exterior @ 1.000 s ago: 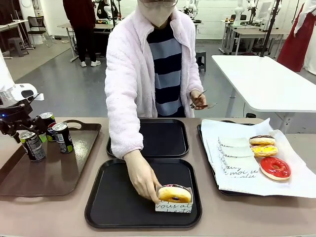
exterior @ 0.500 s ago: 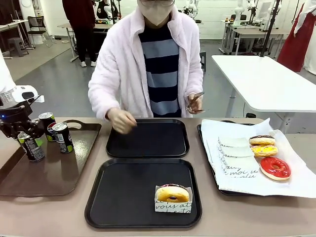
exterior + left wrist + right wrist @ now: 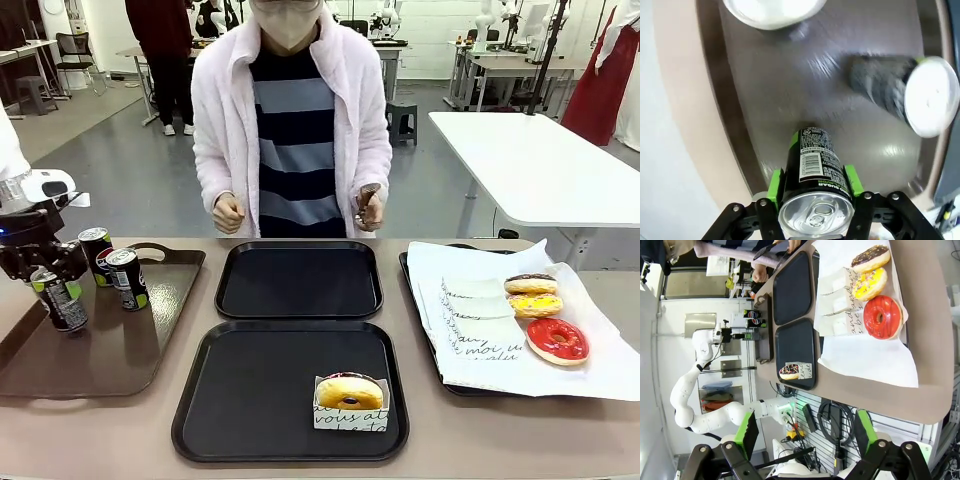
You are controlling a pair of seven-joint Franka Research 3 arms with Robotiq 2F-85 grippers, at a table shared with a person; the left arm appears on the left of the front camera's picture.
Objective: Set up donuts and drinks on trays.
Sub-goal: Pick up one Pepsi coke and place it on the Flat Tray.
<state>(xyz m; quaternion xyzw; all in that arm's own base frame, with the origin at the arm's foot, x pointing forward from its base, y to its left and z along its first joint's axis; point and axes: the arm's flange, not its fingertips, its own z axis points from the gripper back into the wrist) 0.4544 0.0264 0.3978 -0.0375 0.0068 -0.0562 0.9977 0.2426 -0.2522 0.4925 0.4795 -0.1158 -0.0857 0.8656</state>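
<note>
One donut (image 3: 350,392) in near tray (image 3: 230,400); left claw (image 3: 812,181) pinches a can (image 3: 812,157), right claw (image 3: 807,429) spread.

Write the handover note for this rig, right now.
Left pincer: shut on a slim black soda can, tilted over the brown glossy tray; two more cans stand there.
Right pincer: open, empty.
Done: one chocolate-glazed ring donut in a white paper holder on the near black plastic tray.
Left: drinks for both; far black plastic tray bare; three ring donuts on the paper-lined tray.
</note>
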